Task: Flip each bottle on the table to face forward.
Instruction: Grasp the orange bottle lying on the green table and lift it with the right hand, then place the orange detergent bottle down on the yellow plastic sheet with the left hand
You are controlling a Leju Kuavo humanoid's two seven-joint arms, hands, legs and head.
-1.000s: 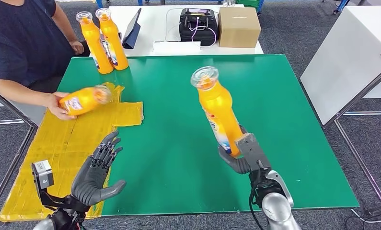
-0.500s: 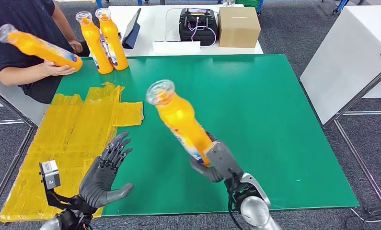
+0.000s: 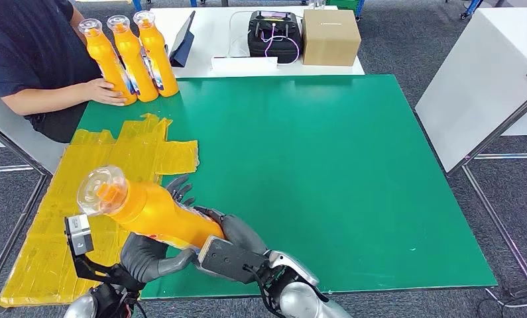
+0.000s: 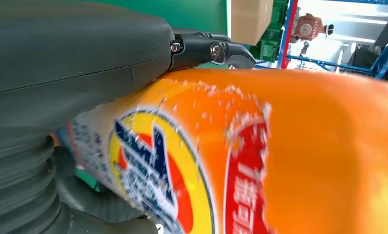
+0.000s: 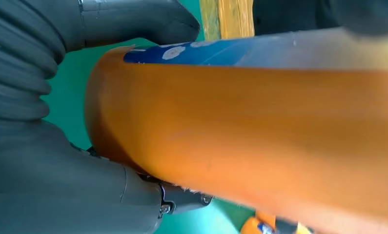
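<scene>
Bottle [image 3: 151, 213] lies tilted at lower left of the frame, gripped at its base by the right hand [image 3: 237, 242]; left hand [image 3: 151, 255] cups it underneath.

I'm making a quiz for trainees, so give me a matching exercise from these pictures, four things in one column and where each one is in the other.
1. tilted bottle
2. three upright bottles
3. cardboard box
4. yellow tape patch

A. white table behind
B. green table's far left corner
C. between both robot hands
D. green table's left side

Pairs: 1-C, 2-B, 3-A, 4-D
</scene>
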